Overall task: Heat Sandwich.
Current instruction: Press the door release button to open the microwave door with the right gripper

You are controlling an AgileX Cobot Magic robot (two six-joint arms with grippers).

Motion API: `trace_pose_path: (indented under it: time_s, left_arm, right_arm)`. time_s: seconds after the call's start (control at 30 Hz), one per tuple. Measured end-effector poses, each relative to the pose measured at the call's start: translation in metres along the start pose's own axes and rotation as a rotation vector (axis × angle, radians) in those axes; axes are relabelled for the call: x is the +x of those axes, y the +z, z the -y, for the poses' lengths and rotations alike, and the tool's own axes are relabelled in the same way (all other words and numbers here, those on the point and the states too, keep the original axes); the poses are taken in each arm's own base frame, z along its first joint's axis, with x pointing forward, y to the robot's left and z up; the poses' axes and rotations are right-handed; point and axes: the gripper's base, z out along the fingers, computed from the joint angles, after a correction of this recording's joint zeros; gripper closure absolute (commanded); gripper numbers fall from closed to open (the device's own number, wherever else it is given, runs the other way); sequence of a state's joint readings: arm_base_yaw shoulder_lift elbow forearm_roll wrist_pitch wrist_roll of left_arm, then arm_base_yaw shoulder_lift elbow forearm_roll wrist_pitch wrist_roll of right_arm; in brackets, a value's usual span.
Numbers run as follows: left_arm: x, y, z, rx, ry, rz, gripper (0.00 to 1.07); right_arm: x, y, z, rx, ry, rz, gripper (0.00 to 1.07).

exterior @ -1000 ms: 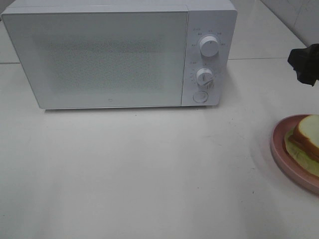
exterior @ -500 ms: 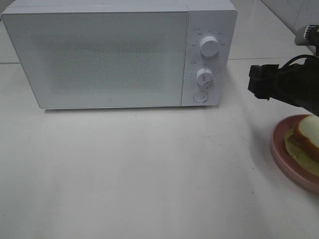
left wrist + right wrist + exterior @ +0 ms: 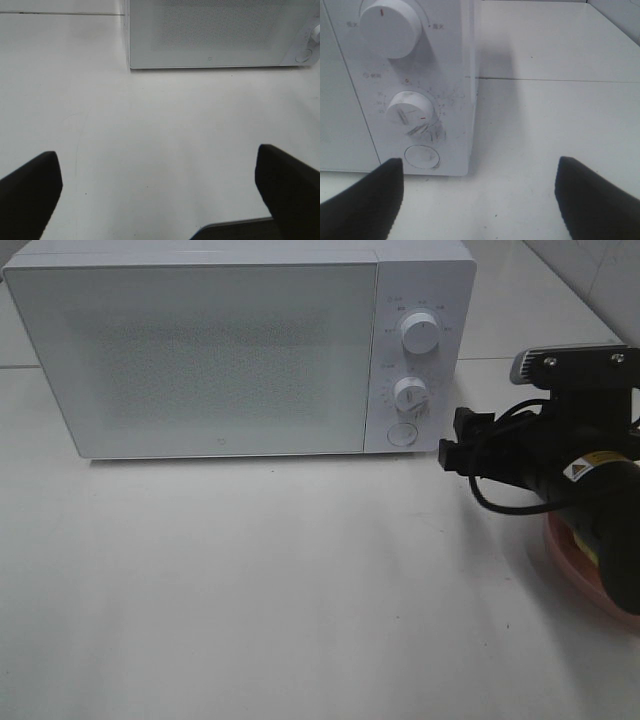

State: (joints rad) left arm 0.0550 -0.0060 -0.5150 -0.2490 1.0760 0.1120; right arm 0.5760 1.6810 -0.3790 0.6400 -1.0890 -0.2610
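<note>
Clearly the microwave (image 3: 220, 350) must be opened before anything can be heated, because its door (image 3: 200, 355) is shut and flat against the body. This seems the reason why the right hand (image 3: 452, 440) is placed low in front of the control panel, just beside the lower right corner of the oven. Its two fingers are spread apart with nothing between them, and in the right wrist view the round button (image 3: 422, 156) under the two knobs lies a little to one side of the gap of the right hand (image 3: 480, 200). I judge it is lining up to press this button. The left hand (image 3: 160, 195) is also spread wide and empty. It hangs over the bare desk (image 3: 250, 590) in front of the door, well apart from it, probably so that the door has room to swing. Of the sandwich itself only a small yellow-green edge shows. The right arm covers the rest, and only a piece of the rim of the pink plate (image 3: 572, 562) shows below the arm, with the sandwich on it.
</note>
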Motion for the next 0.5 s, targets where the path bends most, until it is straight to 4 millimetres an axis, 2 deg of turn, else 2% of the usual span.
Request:
trace_pose_path:
  time_s: [0.27,0.5]
  left_arm:
    - [0.000,0.000,0.000,0.000,0.000,0.000,0.09]
    - [0.000,0.000,0.000,0.000,0.000,0.000,0.09]
  right_arm:
    - [0.019,-0.006,-0.022,0.019,-0.028,-0.014,0.32]
    - [0.027,-0.007,-0.028,0.011,-0.052,-0.029,0.32]
